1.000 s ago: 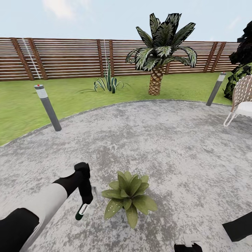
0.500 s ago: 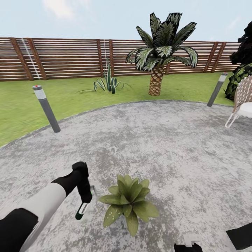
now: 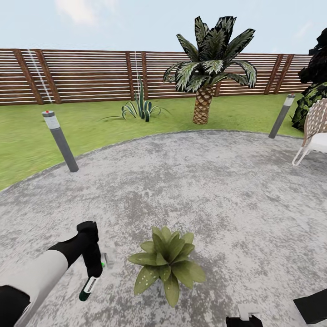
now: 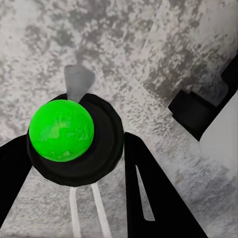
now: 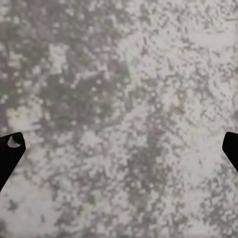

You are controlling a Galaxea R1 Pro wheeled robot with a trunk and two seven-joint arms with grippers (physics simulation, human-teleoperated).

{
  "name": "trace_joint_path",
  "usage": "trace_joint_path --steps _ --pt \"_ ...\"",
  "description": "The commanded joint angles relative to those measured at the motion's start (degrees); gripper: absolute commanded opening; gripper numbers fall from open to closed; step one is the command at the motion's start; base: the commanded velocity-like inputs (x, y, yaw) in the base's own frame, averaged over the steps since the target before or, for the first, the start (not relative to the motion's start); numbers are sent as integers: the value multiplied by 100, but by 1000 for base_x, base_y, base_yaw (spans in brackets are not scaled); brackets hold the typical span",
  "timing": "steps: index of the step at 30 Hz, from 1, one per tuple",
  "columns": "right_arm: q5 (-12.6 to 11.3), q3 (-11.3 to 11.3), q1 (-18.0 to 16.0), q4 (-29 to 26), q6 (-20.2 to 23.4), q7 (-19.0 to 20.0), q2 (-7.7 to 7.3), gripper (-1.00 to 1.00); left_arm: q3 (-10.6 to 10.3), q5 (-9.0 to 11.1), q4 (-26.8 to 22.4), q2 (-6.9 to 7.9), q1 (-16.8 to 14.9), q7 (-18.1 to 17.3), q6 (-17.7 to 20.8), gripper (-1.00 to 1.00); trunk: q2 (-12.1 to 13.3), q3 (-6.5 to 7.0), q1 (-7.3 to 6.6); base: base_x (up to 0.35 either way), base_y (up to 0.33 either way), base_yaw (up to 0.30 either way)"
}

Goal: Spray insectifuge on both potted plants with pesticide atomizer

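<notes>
Atomizer in left gripper, low left of the head view, beside one potted plant.

Left gripper holds the atomizer, fingers clamped on its body, bottle hanging tilted over the paving. In the left wrist view the atomizer sits between the dark fingers, its end showing bright green. The plant stands lower centre, apart from the bottle, to its right. Right gripper: in the right wrist view I see only finger tips at the frame edges, spread wide, nothing between them. I see one plant on the paving here; others stand on the grass beyond. Risks, as I judge them: the nozzle looks aimed at the paving rather than the leaves, so spray could miss; the tilted hold could slip; swinging right carelessly could knock the plant.
</notes>
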Motion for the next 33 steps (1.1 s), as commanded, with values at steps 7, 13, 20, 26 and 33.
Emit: trace_joint_path --steps 7,13,20,26,33 --pt "-50 49 -2 1 -14 -14 0 100 319 -59 -727 17 -48 -58 49 -100 -2 -5 -1 0 0 0" --pt "-50 49 -2 1 -14 -14 0 100 314 -73 -682 326 11 -34 43 -100 -2 -5 -1 0 0 0" --pt "-42 49 -3 1 -11 -14 0 100 278 -70 -348 464 15 247 55 -100 -2 -5 -1 0 0 0" --pt "-42 49 -1 1 -14 -14 0 100 246 -988 -354 -347 41 310 331 -100 -2 -5 -1 0 0 0" --pt "-45 49 -2 1 -14 -14 0 100 271 -1038 -337 -95 239 326 390 -100 -2 -5 -1 0 0 0"
